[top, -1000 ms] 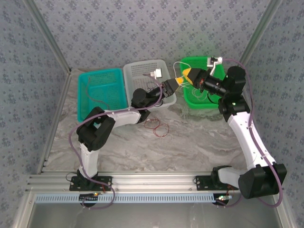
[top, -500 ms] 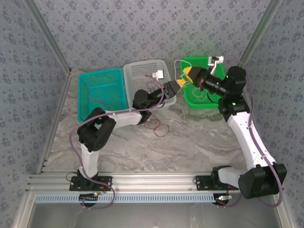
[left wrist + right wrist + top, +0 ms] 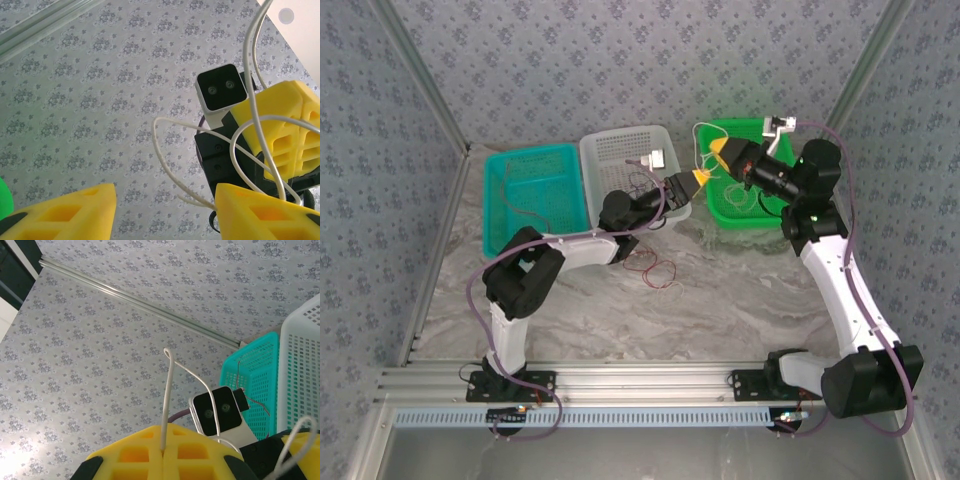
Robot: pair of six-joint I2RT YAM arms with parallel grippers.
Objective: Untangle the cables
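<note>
3 baskets sitting in row along far edge of table (image 3: 720,300). Teal basket (image 3: 530,152) at left holding 1 thin reddish cable (image 3: 525,212). White basket (image 3: 620,140) in middle holding dark cable (image 3: 638,185), partly hidden by arm. Green basket (image 3: 735,220) at right holding whitish loops (image 3: 740,195). Right gripper (image 3: 720,152) hovering over green basket's left rim, fingers together, clamping white cable (image 3: 169,385). Left gripper (image 3: 698,180) hanging between white and green baskets, fingers apart, same cable brushing 1 finger. Red cable (image 3: 655,268) lying near table middle.
</note>
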